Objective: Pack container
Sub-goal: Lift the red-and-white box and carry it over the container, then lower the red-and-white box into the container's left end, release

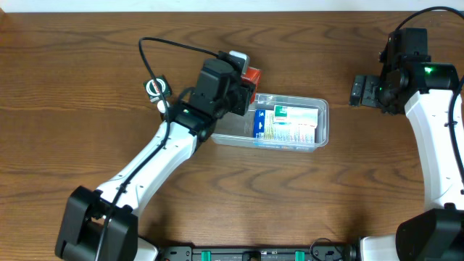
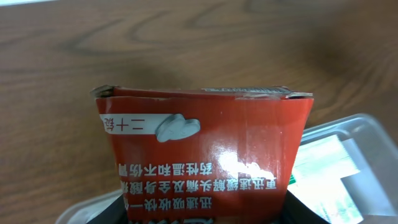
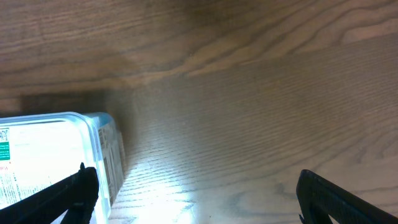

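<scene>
Overhead, the clear plastic container (image 1: 323,123) lies near the middle of the wooden surface (image 1: 87,43), its long side running left to right. Inside it lie white packs with green and blue print (image 1: 286,125), flat on the bottom; how many there are cannot be told. The left arm reaches up from the lower left corner, and its left hand (image 1: 241,71) hangs at the container's far left corner, clamped on a red box (image 1: 251,75) that sticks out beyond it. A black cable (image 1: 174,45) loops above that arm, and a small dark box with a white ring on it lies on the wood just to its left.

From the left wrist view, the red box (image 2: 205,149) fills the lower middle of the picture. It carries white Chinese print and a drawing of white tablets, and its far flap end is a little frayed. Dark fingers (image 2: 308,213) show at the bottom edge on either side of it. The container's rim (image 2: 364,124) shows to the right, under and beyond the box.

On the right side of the surface, the right hand (image 1: 357,90) hovers well apart from the container. In the right wrist view its fingers (image 3: 68,196) stand wide apart with only bare wood between them, and the container's end (image 3: 93,134) shows at the left edge.
</scene>
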Tool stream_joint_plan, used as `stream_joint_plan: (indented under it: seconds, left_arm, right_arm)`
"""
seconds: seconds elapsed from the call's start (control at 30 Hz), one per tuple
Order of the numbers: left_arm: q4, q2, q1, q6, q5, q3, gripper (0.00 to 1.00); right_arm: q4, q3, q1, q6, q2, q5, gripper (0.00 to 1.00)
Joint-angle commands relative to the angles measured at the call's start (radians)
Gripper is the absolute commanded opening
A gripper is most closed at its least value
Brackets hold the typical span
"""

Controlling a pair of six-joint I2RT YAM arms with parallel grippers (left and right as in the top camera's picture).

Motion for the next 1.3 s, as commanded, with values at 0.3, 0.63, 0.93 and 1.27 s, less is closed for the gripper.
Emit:
stream_joint_plan:
  seconds: [0.3, 0.63, 0.93, 1.27]
  left_arm:
    - [-0.145, 0.027, -0.039, -0.028, -0.108, 0.013, 0.43]
    - [-0.243, 0.044, -0.115, -0.079, -0.149, 0.013, 0.43]
    - [-0.269, 0.140, -0.124, -0.215, -0.187, 0.011, 0.43]
    - [-0.261, 0.212, -0.124, -0.241, -0.187, 0.011, 0.43]
  right_arm:
    - [-0.002, 0.016, -0.006, 0.018, -0.022, 0.014, 0.99]
    - [-0.002, 0.016, -0.006, 0.018, -0.022, 0.014, 0.99]
    - [-0.002, 0.016, -0.006, 0.018, -0.022, 0.014, 0.99]
    - [-0.002, 0.016, -0.006, 0.018, -0.022, 0.014, 0.99]
